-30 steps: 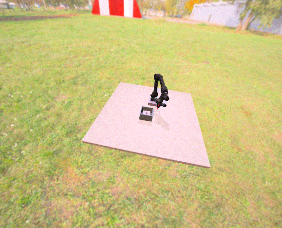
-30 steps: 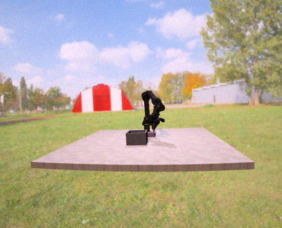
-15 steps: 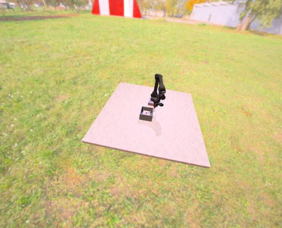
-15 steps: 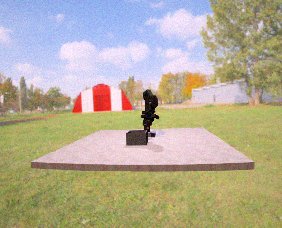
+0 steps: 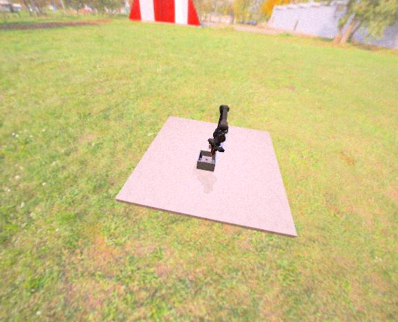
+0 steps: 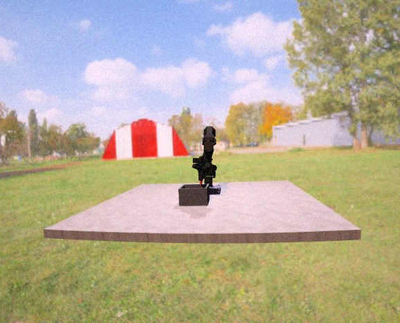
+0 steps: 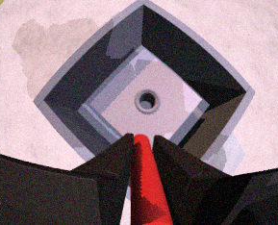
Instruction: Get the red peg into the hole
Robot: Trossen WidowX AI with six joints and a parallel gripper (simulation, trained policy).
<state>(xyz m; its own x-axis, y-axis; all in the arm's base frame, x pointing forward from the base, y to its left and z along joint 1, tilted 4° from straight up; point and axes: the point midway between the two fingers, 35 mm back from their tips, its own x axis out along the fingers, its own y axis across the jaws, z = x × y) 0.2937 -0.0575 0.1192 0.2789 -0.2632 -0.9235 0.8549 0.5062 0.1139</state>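
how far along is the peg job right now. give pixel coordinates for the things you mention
Picked up: the red peg (image 5: pixel 212 152) (image 6: pixel 201 182) (image 7: pixel 149 187) is between the closed fingers of the hand (image 5: pixel 212 151) (image 6: pixel 201 181) (image 7: pixel 142 140). In hand: bringing it over the open box (image 5: pixel 205 166) (image 6: pixel 193 197) (image 7: pixel 194 53). Left: lining up, lowering and seating it; the plate's hole (image 7: pixel 146 101) shows unfilled.
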